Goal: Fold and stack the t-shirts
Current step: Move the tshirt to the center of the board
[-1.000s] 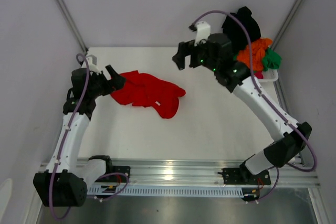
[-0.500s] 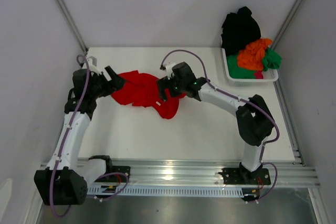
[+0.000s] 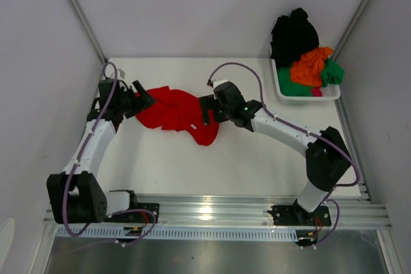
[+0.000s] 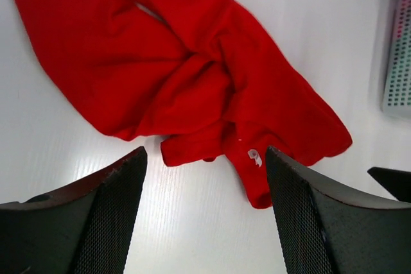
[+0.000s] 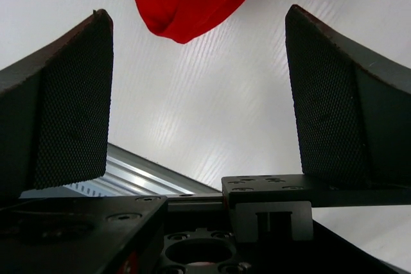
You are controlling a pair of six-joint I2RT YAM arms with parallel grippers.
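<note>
You've nothing folded yet: the red shirt (image 3: 176,112) lies crumpled on the table (image 3: 257,158) left of centre, and the other shirts (image 3: 302,56) sit heaped in the basket (image 3: 327,96) at the far right. The left jaws and right jaws stand open and empty at the shirt's left and right edges. You have bare table near and right of it for spreading, but the left wall (image 3: 38,94) is close.

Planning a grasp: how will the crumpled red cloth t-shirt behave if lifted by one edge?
The crumpled red cloth t-shirt lies in soft folds, so it will probably hang limp rather than hold shape. It looks thin, so likely light. Pushed, it may bunch up on the white table instead of sliding whole.
</note>
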